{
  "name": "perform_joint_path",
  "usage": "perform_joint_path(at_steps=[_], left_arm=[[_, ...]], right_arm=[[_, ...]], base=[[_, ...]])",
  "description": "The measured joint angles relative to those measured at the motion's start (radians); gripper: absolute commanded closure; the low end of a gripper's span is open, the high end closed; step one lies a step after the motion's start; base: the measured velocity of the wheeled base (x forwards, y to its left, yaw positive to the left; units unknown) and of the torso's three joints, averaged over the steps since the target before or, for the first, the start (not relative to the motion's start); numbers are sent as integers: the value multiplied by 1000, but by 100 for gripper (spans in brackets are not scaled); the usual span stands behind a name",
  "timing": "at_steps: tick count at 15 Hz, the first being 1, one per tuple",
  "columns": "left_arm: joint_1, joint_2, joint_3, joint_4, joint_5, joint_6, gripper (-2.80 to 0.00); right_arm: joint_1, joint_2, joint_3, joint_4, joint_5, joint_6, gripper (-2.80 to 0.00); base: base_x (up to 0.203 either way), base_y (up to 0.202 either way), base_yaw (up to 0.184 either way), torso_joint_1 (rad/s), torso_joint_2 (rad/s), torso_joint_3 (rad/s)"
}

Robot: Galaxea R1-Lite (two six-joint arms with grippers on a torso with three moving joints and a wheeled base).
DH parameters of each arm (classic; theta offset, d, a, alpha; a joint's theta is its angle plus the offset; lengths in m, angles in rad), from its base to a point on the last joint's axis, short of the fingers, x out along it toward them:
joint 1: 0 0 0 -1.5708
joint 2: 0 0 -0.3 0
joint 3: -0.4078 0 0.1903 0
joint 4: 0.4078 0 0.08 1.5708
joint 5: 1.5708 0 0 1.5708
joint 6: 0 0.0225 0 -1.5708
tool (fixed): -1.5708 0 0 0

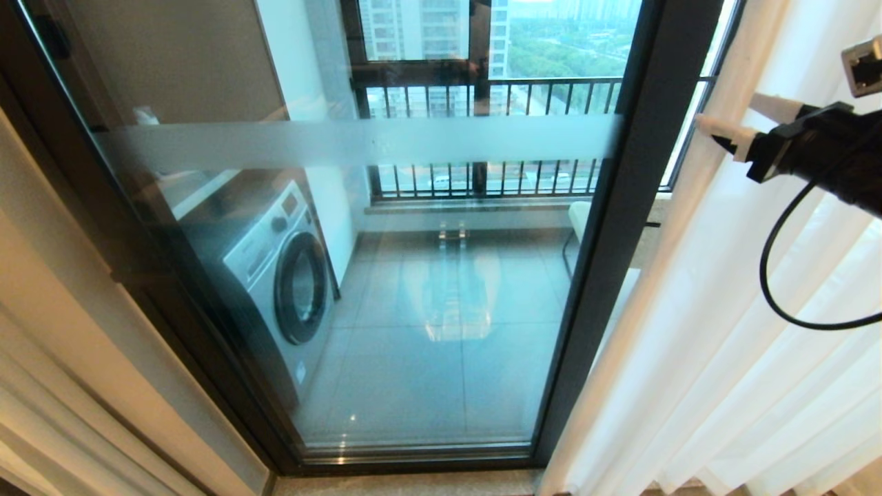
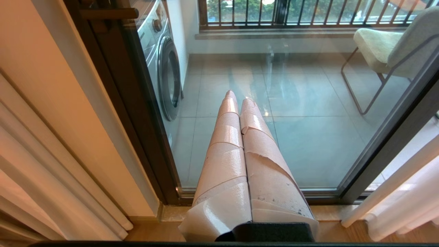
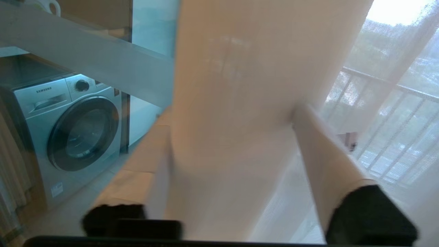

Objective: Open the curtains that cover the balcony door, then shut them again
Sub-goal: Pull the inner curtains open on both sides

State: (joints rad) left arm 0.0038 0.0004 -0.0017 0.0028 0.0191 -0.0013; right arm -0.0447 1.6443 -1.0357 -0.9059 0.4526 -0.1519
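Curtain still over right part of balcony door (image 1: 413, 289), rest of glass bare → opening half not finished, closing not yet done. Right gripper (image 1: 734, 118) up at curtain's leading edge, jaws apart w/ fabric fold between, not pinched. Left gripper (image 2: 240, 103) parked low by door, jaws together, empty. Left to do: clamp, drag curtain further right to finish opening, then close.
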Motion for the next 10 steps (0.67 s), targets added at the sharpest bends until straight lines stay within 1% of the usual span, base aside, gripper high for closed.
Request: perform_joint_path(at_steps=[10], left_arm=[[0, 0, 0, 0, 0, 0, 0]], right_arm=[[0, -38, 26, 0, 0, 3, 0]], base=[[0, 0, 0, 0, 0, 0]])
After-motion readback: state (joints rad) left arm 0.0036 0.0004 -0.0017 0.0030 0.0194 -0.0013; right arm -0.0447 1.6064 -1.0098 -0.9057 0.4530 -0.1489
